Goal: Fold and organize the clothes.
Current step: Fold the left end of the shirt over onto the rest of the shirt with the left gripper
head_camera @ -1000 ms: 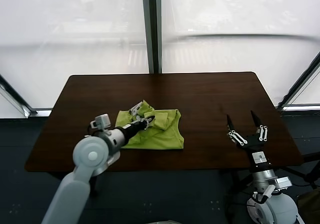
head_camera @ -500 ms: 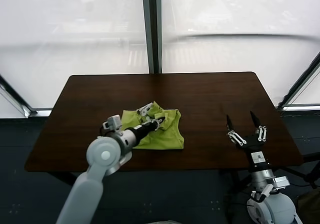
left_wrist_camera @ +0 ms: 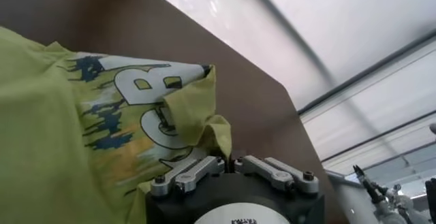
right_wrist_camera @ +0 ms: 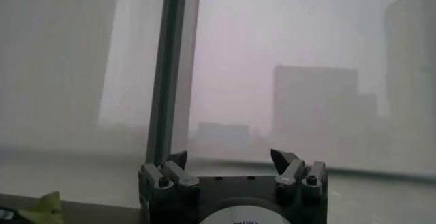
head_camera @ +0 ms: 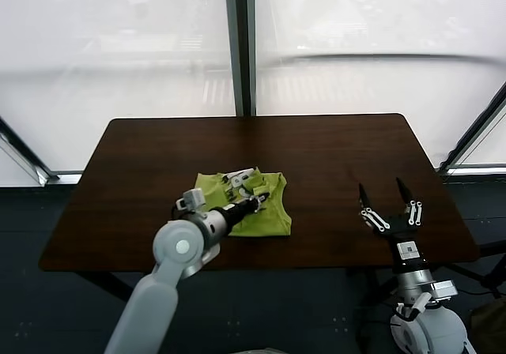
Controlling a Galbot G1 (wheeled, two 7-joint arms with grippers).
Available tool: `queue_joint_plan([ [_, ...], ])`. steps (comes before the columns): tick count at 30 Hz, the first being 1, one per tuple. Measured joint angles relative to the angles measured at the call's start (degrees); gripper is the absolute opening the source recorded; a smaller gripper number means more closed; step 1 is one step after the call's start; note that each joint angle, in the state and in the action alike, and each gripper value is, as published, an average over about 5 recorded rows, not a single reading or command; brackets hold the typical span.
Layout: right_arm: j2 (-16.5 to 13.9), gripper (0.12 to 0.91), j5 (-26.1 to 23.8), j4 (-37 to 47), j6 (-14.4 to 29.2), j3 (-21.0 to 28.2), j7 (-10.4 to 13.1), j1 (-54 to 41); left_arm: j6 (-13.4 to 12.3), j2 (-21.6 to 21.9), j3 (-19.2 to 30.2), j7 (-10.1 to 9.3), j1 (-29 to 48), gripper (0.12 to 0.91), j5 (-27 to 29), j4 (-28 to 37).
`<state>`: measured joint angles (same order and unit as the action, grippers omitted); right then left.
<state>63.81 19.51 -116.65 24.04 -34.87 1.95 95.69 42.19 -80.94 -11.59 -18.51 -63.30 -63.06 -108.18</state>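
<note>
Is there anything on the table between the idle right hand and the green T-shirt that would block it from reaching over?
Nothing visible. The right hand hangs open over the table's right front part, and only bare dark tabletop lies between it and the T-shirt. The left hand is already on the shirt, gripping a fold.

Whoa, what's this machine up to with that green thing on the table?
It is folding a lime-green T-shirt on a dark wooden table. The left gripper is over the bunched-up shirt and has a fold of its cloth pinched, the printed graphic showing beside it. The shirt lies as a rough, uneven bundle near the table's middle, not yet a neat fold. The right gripper waits open near the table's right front edge, holding nothing.
</note>
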Motion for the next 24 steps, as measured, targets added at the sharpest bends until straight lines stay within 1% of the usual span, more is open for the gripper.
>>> queue_joint_plan([
  [1, 0.1, 0.907, -0.1, 0.0, 0.0, 0.0, 0.0, 0.1, 0.0, -0.3, 0.3, 0.01, 0.0, 0.249, 0.4, -0.2],
  [2, 0.3, 0.907, -0.2, 0.0, 0.0, 0.0, 0.0, 0.2, 0.0, -0.7, 0.6, 0.01, -0.1, 0.297, 0.8, -0.4],
  [5, 0.5, 0.907, -0.4, 0.1, 0.0, 0.0, 0.0, 0.3, 0.0, -1.9, 1.4, 0.03, -0.3, 0.477, 2.0, -0.7],
  [7, 0.7, 0.907, -0.5, 0.2, 0.0, 0.0, 0.0, 0.2, 0.0, -2.8, 1.9, 0.05, -0.5, 0.629, 2.9, -0.6],
  [9, 0.9, 0.907, -0.6, 0.4, 0.0, 0.1, -0.1, 0.1, 0.0, -3.8, 2.3, 0.14, -0.8, 0.756, 3.9, -0.3],
  [10, 1.0, 0.907, -0.7, 0.5, 0.0, 0.2, -0.1, 0.0, 0.0, -4.3, 2.5, 0.22, -0.9, 0.813, 4.5, 0.0],
  [11, 1.0, 0.907, -0.7, 0.6, 0.0, 0.3, -0.1, -0.1, 0.0, -4.9, 2.6, 0.31, -1.1, 0.85, 5.0, 0.4],
  [13, 1.1, 0.907, -0.8, 0.7, 0.1, 0.5, -0.1, -0.3, 0.0, -6.1, 2.7, 0.45, -1.6, 0.892, 6.0, 1.0],
  [15, 1.1, 0.907, -0.8, 0.7, 0.1, 0.6, -0.1, -0.5, 0.0, -7.4, 2.8, 0.69, -2.1, 0.902, 6.9, 1.2],
  [17, 1.0, 0.907, -0.8, 0.8, 0.1, 0.8, -0.2, -0.6, 0.0, -8.6, 3.0, 1.61, -2.7, 0.906, 8.2, 0.9],
  [20, 0.7, 0.907, -0.8, 1.0, 0.1, 1.0, -0.2, -0.9, 0.0, -9.7, 3.7, 4.75, -3.7, 0.907, 11.8, -0.3],
  [24, 0.5, 0.907, -0.9, 1.5, 0.2, 1.5, -0.2, -1.5, 0.0, -9.7, 4.4, 10.13, -4.6, 0.907, 16.8, -3.2],
])
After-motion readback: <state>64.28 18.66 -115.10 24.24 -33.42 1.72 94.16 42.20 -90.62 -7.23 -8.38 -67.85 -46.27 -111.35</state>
